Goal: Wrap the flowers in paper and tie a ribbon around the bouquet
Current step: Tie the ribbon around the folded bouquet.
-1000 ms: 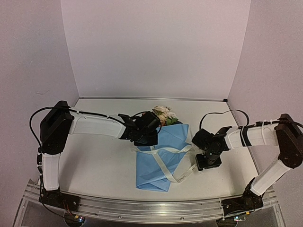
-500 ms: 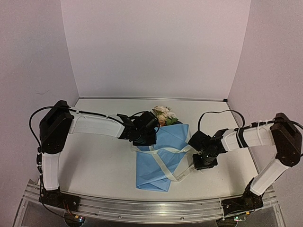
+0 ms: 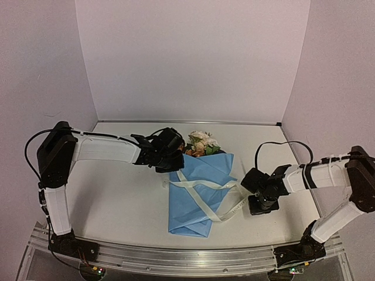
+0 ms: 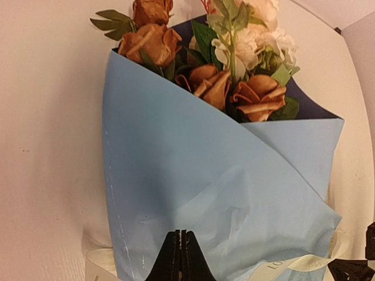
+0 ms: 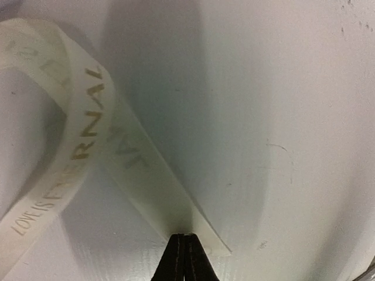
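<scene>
Closing is finished: ribbon (image 5: pixel 82 134) end is now pinched by the fully shut right claw (image 5: pixel 180 239), 3 o'clock of the paper (image 3: pixel 202 196); left claw (image 4: pixel 180 235) shut at 11 o'clock, hold unclear. Knotting can be started.

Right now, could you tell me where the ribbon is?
Top view: the ribbon crosses the blue paper at centre, its right end pinched in the right hand.
</scene>
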Motion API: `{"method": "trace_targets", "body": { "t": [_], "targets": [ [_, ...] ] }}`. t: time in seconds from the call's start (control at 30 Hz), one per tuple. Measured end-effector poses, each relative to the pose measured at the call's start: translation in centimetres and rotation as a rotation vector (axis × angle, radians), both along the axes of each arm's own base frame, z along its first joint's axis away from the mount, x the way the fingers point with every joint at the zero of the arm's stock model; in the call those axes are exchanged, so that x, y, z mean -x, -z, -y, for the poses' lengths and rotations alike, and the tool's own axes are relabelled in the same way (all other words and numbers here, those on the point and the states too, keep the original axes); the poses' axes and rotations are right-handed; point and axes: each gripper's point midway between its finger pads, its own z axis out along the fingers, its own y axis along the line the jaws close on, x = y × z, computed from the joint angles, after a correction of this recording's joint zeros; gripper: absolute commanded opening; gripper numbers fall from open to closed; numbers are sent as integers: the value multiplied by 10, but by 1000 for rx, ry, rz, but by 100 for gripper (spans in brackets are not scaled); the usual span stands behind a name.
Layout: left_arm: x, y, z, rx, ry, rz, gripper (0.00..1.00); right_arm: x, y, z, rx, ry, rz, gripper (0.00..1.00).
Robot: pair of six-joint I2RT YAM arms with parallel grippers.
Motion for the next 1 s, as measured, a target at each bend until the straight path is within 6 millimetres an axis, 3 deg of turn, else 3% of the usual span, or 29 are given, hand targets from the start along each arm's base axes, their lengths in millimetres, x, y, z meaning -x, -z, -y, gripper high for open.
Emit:
{"method": "trace_targets", "body": {
  "t": [0.17,0.33,0.47,0.63,0.77,0.9,1.0],
  "targets": [
    [-12,-18,-12,48,-26,21,0,3,-5,9,35,-5,-2,2],
    [-14,-24,-13,70,-20,27,0,3,-13,7,13,-37,5,42],
    [-14,-25,-10,85,-10,27,0,0,-20,2,6,-118,18,55],
    [-15,-26,-11,91,-10,25,0,-6,-15,-11,8,-214,-6,57],
    [-16,-26,-12,95,-11,20,0,-10,-1,-19,6,-242,-35,52],
    [-18,-26,-14,97,-14,18,0,-19,0,-30,-20,-225,-17,39],
    [-19,-26,-15,99,-16,15,0,-25,3,-38,-63,-179,5,22]
  ]
}}
